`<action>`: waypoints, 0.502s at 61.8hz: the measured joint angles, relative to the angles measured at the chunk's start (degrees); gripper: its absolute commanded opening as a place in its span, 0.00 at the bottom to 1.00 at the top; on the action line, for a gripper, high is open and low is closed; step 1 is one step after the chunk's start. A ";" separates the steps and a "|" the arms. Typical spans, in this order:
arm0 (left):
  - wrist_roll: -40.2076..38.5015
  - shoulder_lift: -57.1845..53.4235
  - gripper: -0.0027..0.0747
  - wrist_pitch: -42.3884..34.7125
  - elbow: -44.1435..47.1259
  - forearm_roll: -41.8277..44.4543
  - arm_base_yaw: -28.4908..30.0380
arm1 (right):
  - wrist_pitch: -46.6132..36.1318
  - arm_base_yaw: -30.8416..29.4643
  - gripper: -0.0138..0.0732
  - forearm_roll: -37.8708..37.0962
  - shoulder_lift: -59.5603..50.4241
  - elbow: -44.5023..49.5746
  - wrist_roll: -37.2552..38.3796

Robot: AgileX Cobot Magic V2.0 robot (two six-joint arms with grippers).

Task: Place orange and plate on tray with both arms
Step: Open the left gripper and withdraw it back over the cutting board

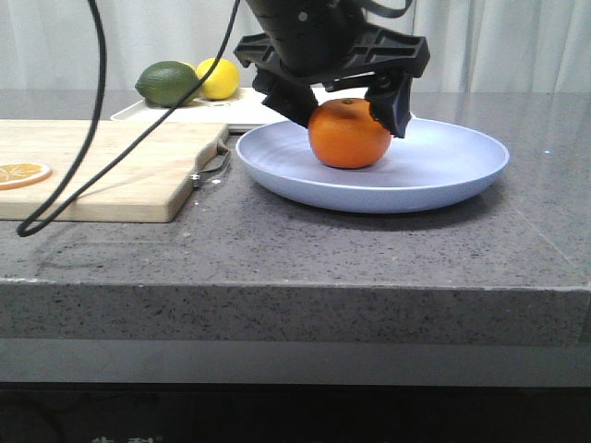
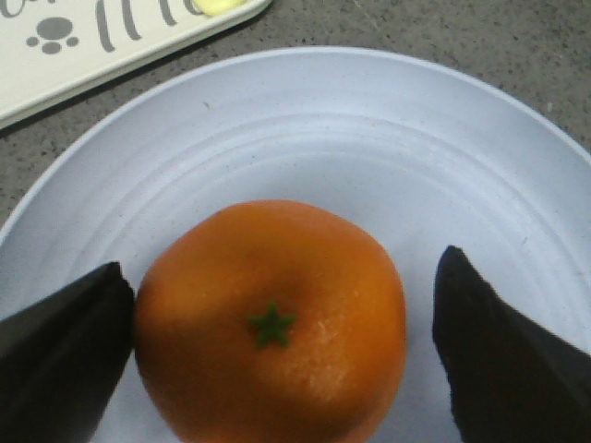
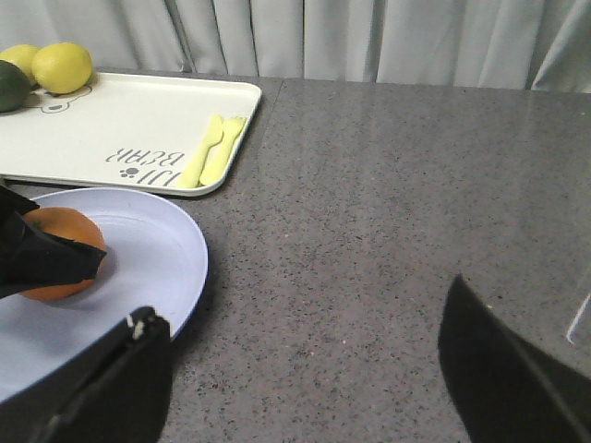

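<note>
The orange [image 1: 349, 135] sits stem up in the middle of the lavender-blue plate [image 1: 443, 166] on the grey counter. My left gripper [image 1: 347, 118] reaches down over it, open, with a finger on each side. In the left wrist view one finger touches the orange [image 2: 270, 323] and the other stands a small gap off, above the plate [image 2: 323, 129]. The cream tray [image 1: 166, 113] lies just behind the plate. My right gripper [image 3: 300, 305] is open over bare counter beside the plate's rim [image 3: 189, 268], holding nothing. The right wrist view also shows the orange [image 3: 57, 254] and the tray [image 3: 129, 120].
A wooden cutting board [image 1: 102, 166] with an orange slice [image 1: 22, 173] lies left of the plate. An avocado [image 1: 168, 83] and a lemon [image 1: 218, 78] rest on the tray's far corner, with yellow cutlery [image 3: 212, 152] at its near end. A black cable [image 1: 92, 138] hangs over the board.
</note>
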 measured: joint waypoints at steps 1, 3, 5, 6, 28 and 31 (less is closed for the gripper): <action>0.00 0.00 0.85 0.43 -0.29 0.16 -0.07 | 0.00 0.00 0.85 0.00 0.00 0.00 0.00; 0.00 0.00 0.85 1.30 -0.94 0.69 -0.12 | 0.00 0.00 0.85 0.00 0.00 0.00 0.00; 0.00 0.00 0.85 2.50 -1.97 1.38 -0.12 | 0.00 0.00 0.85 0.00 0.00 0.00 0.00; 0.00 -0.11 0.85 3.30 -2.65 1.70 -0.12 | 0.00 0.00 0.85 0.00 0.00 0.00 0.00; 1.71 -4.62 0.75 13.25 -9.03 3.84 -0.27 | 0.00 0.00 0.85 0.00 0.00 0.00 0.00; 2.00 -5.31 0.66 14.36 -9.11 4.00 -0.27 | 0.00 0.00 0.85 0.00 0.00 0.00 0.00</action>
